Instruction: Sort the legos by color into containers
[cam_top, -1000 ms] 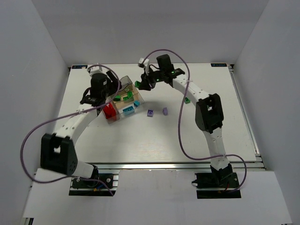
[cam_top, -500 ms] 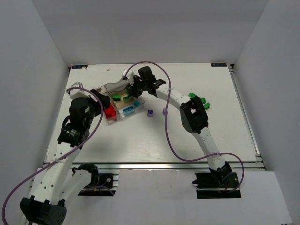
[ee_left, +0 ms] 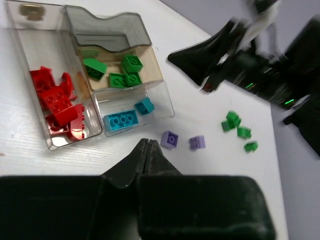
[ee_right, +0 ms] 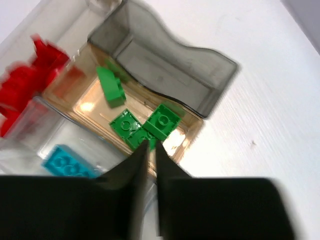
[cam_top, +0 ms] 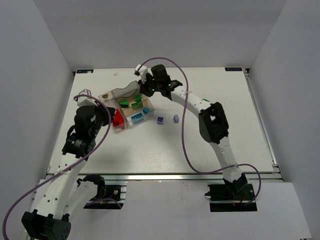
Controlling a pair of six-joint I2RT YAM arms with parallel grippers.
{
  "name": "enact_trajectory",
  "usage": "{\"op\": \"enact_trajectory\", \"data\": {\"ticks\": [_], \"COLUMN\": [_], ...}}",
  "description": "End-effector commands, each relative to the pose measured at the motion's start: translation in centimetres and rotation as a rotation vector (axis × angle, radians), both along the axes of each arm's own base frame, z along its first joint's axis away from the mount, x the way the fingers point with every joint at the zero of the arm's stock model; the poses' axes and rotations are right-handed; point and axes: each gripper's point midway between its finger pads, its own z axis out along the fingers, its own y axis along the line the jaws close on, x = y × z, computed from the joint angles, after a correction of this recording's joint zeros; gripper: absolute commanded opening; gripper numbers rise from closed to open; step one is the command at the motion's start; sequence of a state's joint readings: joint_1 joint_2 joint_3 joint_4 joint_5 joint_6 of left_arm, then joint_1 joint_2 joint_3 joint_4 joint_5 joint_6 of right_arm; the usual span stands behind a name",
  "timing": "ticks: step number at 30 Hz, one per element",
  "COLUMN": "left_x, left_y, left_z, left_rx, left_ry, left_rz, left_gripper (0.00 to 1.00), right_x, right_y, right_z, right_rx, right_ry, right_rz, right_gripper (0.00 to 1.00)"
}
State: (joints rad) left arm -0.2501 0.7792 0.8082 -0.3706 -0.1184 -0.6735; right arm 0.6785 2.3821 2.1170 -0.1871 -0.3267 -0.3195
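The clear box (cam_top: 131, 116) lies left of the table's middle with its smoky compartment empty. In the left wrist view its containers hold red legos (ee_left: 57, 102), green legos (ee_left: 120, 72) and cyan legos (ee_left: 122, 120). Two purple legos (ee_left: 170, 139) (ee_left: 197, 142) lie on the table to its right, and several loose green legos (ee_left: 236, 126) lie further right. My left gripper (ee_left: 146, 142) is shut and empty, hovering near the box's front. My right gripper (ee_right: 150, 145) hangs over the green container (ee_right: 145, 127) with a narrow gap between its jaws and nothing in it.
The right arm (cam_top: 200, 102) reaches across the table from the right and covers part of the surface there. Both arms' purple cables (cam_top: 185, 145) loop over the near half. White walls close in the table on three sides.
My left arm pulled back from the box toward the near left, and its jaws have closed. My right gripper shifted over the green container and its jaws narrowed.
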Motion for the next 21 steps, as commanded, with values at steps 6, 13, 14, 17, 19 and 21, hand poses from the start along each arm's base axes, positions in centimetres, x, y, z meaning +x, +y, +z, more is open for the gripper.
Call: {"op": "enact_trajectory", "data": {"ticks": [6, 13, 14, 17, 19, 21], "left_x": [0.8, 0.7, 0.8, 0.8, 0.7, 0.7], "left_y": [-6.7, -9.6, -9.8, -10.1, -10.2, -10.3], "left_z": [-0.6, -1.7, -1.5, -1.6, -2.0, -2.0], "left_rx": [-0.093, -0.149, -0.156, -0.181, -0.193, -0.209], "left_ry": [-0.013, -0.008, -0.025, -0.032, -0.024, -0.023], "left_rz": [-0.358, -0.506, -0.512, -0.522, -0.523, -0.524], "left_gripper": [0.06, 0.59, 0.59, 0.65, 0.66, 0.66], "right_x": [1.5, -0.1, -1.0, -0.8, -1.3, -2.3], "right_y": [-14.7, -28.6, -29.7, -33.8, -36.0, -38.5], "right_z": [12.5, 5.3, 4.3, 3.2, 1.6, -1.1], "right_rx": [0.232, 0.043, -0.027, -0.138, -0.234, -0.342], "right_ry": [0.179, 0.363, 0.377, 0.352, 0.401, 0.478], "right_rz": [-0.458, -0.612, -0.59, -0.583, -0.585, -0.542], "right_gripper": [0.0, 0.8, 0.89, 0.89, 0.89, 0.89]}}
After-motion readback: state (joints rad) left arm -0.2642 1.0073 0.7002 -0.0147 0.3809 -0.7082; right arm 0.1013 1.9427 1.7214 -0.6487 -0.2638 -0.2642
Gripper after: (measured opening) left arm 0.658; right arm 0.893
